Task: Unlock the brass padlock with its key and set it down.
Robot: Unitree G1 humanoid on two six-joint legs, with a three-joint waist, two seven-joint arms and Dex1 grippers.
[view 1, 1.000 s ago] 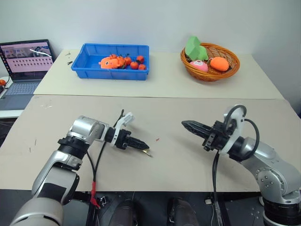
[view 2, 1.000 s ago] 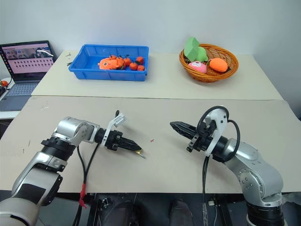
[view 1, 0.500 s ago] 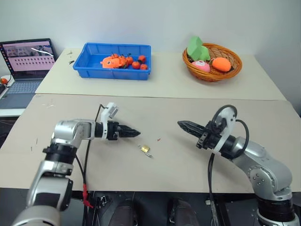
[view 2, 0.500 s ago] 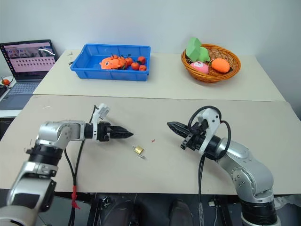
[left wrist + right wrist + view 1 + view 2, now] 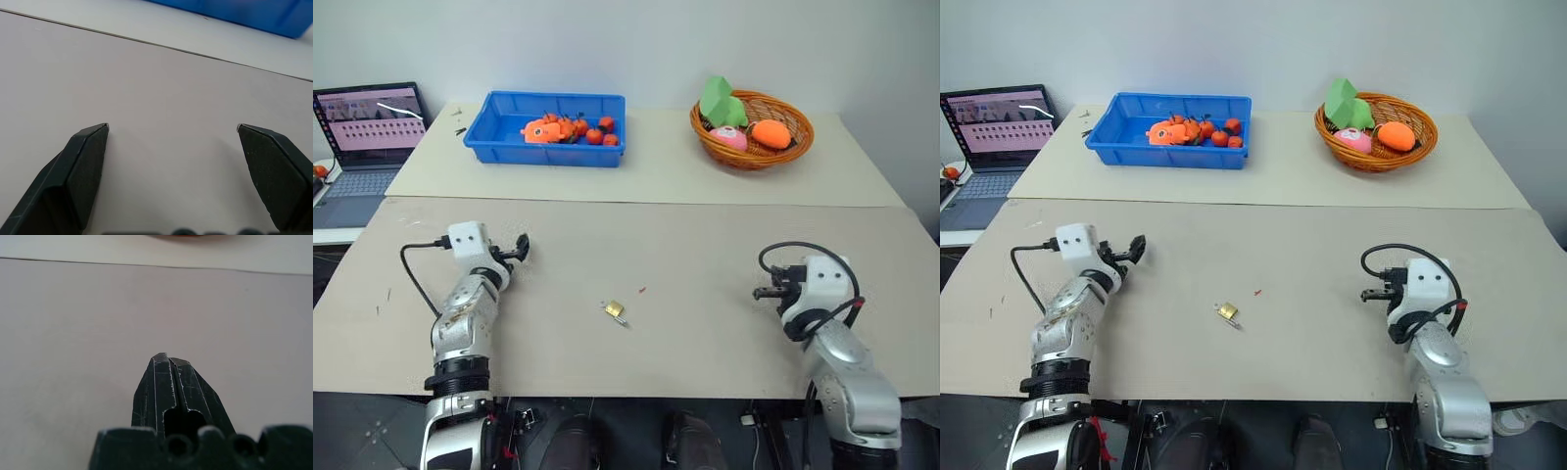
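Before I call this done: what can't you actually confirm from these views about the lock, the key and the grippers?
- Brass padlock, head views: too small to tell whether its shackle is open.
- Key: a thin silvery sliver beside the padlock; whether it sits in the keyhole cannot be told.
- Left gripper, wrist view: open, looking at bare table.
- Right gripper, wrist view: shut, pointing at bare table.

Head stereo pair high above one shared table (image 5: 705,225); wrist cameras low, facing forward.
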